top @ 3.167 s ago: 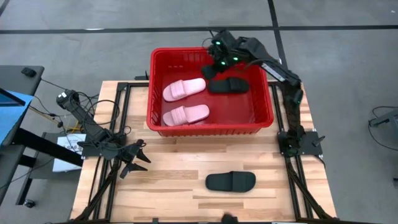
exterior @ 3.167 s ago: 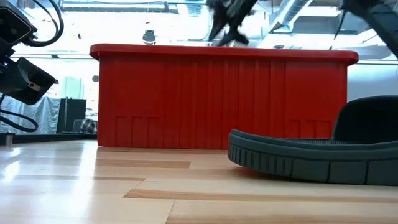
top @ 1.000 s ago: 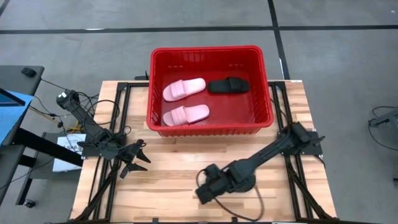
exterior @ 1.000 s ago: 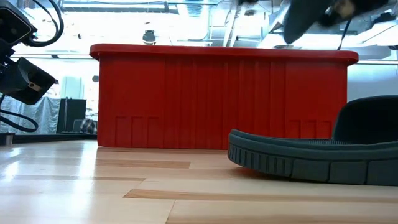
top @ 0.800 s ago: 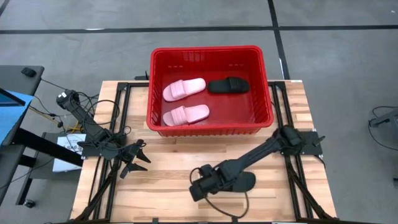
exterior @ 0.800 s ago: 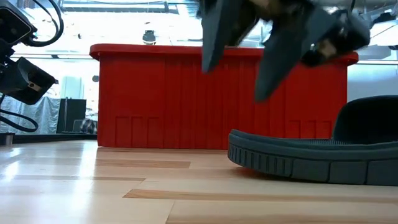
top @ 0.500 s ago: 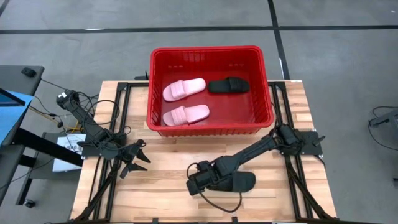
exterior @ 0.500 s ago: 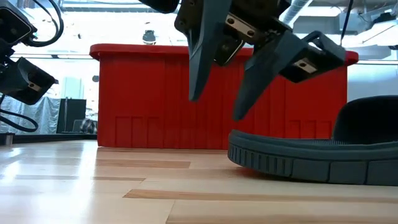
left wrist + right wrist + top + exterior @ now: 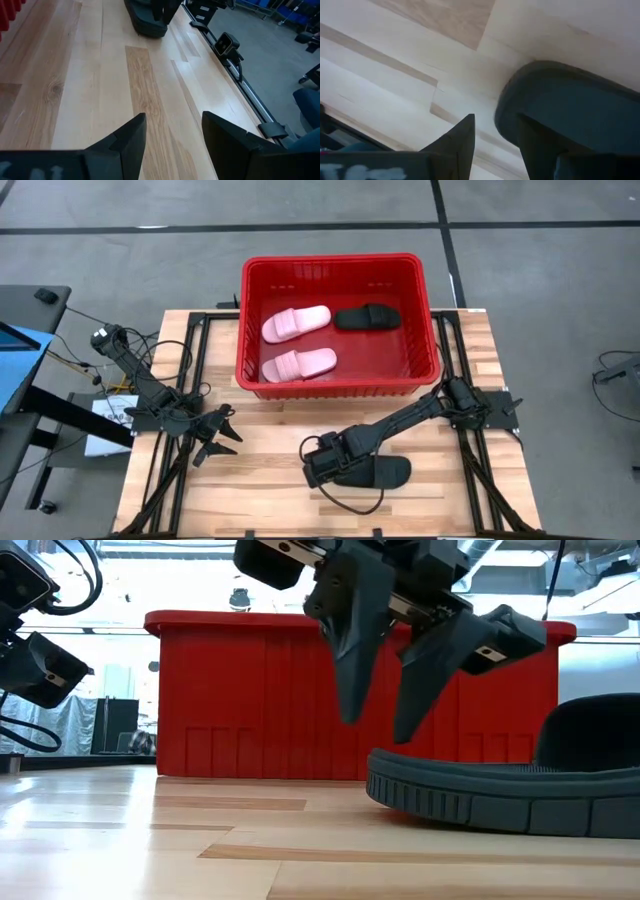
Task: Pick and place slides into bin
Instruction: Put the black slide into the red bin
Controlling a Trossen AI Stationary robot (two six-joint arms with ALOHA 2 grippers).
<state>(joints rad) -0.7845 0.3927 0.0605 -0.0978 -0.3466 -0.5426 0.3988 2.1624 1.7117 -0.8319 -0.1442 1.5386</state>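
The red bin (image 9: 340,388) stands at the table's far middle, and it also shows in the low view (image 9: 350,700). Two pale pink slides (image 9: 296,323) (image 9: 298,364) and one black slide (image 9: 367,317) lie in it. The other black slide (image 9: 385,473) lies sole down on the wood near the front edge. My right gripper (image 9: 375,730) is open, pointing down just above that slide's left end (image 9: 560,100). One finger stands over the end, and the other is past it over bare wood. My left gripper (image 9: 222,440) is open and empty at the table's left.
Bare wood lies between the bin and the black slide, and left of the slide (image 9: 500,795) toward my left gripper (image 9: 172,135). Dark frame rails (image 9: 195,380) run along both table sides. A camera mount (image 9: 227,45) sits at the table's edge.
My right gripper has come down from above toward the black slide on the table. It has shifted far toward the table's front edge, and it stays open over the slide's left end. The slide has not moved.
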